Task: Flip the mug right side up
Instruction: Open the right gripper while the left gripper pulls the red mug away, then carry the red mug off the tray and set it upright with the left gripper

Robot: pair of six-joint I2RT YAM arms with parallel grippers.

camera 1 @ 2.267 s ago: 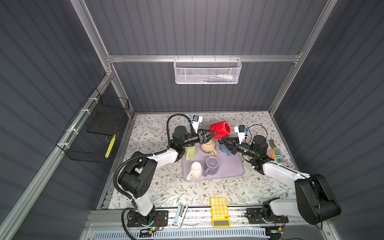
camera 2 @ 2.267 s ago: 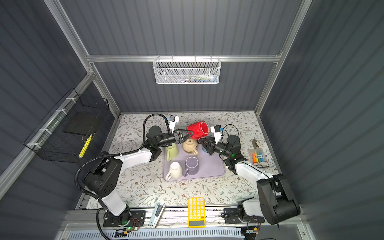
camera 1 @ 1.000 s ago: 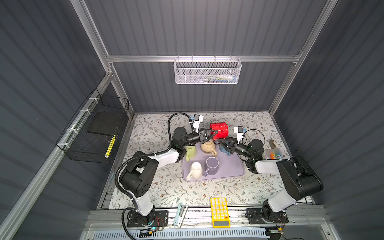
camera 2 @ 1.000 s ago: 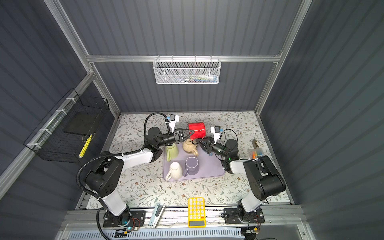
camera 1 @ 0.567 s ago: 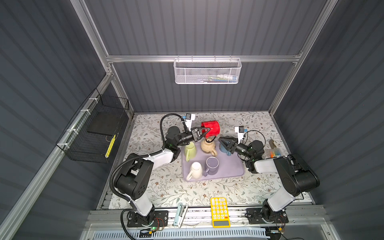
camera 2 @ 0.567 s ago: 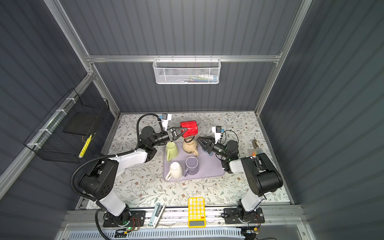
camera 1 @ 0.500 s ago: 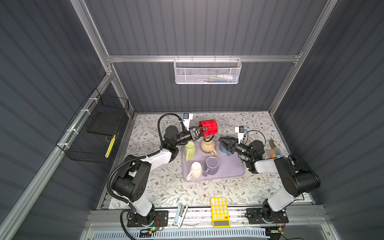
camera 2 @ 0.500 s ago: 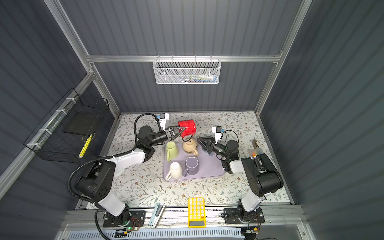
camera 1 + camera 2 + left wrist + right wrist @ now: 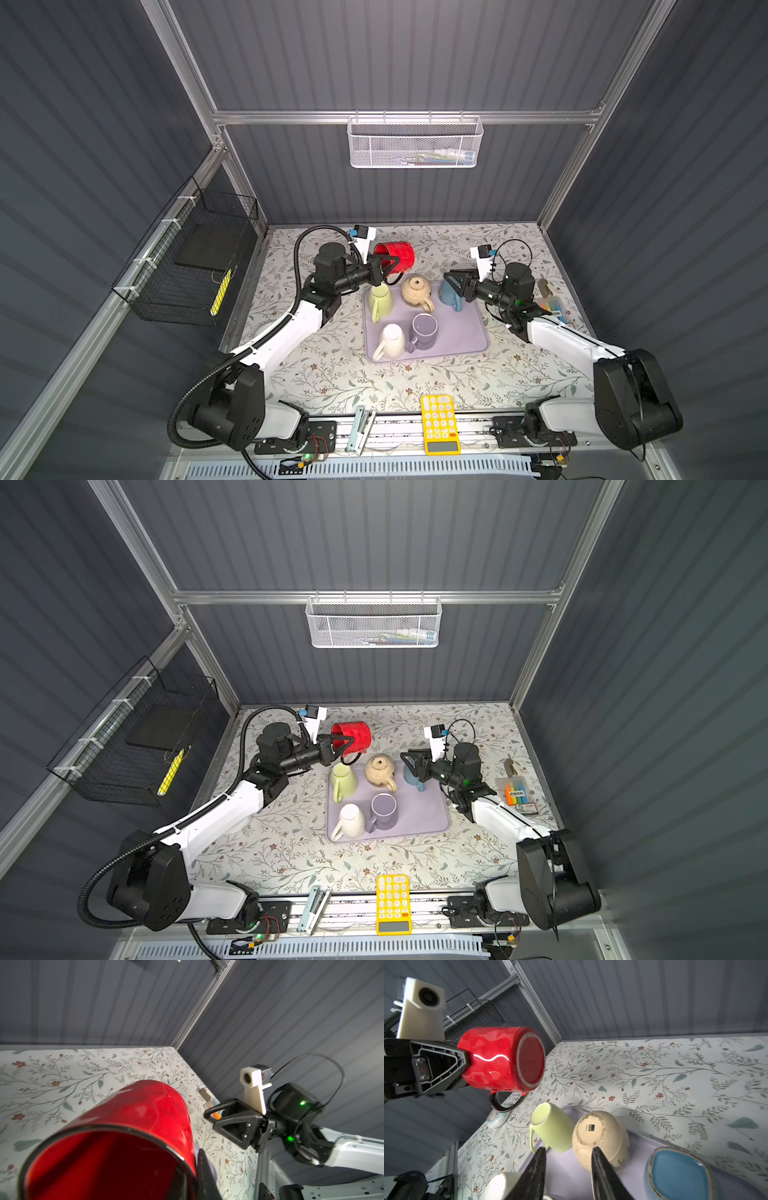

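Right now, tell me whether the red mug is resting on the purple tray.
No, the left claw holds the red mug sideways in the air, clear of the tray.

Enclosure walls: dark grey ribbed panels at the back [image 9: 395, 62], left [image 9: 83, 124] and right [image 9: 685, 166].

Aluminium posts [image 9: 195, 95] rise from the tabletop's two back corners. A horizontal aluminium rail [image 9: 291, 117] crosses the back wall between them.

A white mesh basket [image 9: 414, 143] hangs from this rail, above the middle of the tabletop's back edge. Its contents are too small to identify.

A black wire basket [image 9: 191, 266] is fixed to the left wall, above the tabletop's left edge. It holds a dark flat slab and a yellow item.

The tabletop [image 9: 332, 374] has a pale floral covering. Lighting is even, and the tabletop is brighter than the walls.
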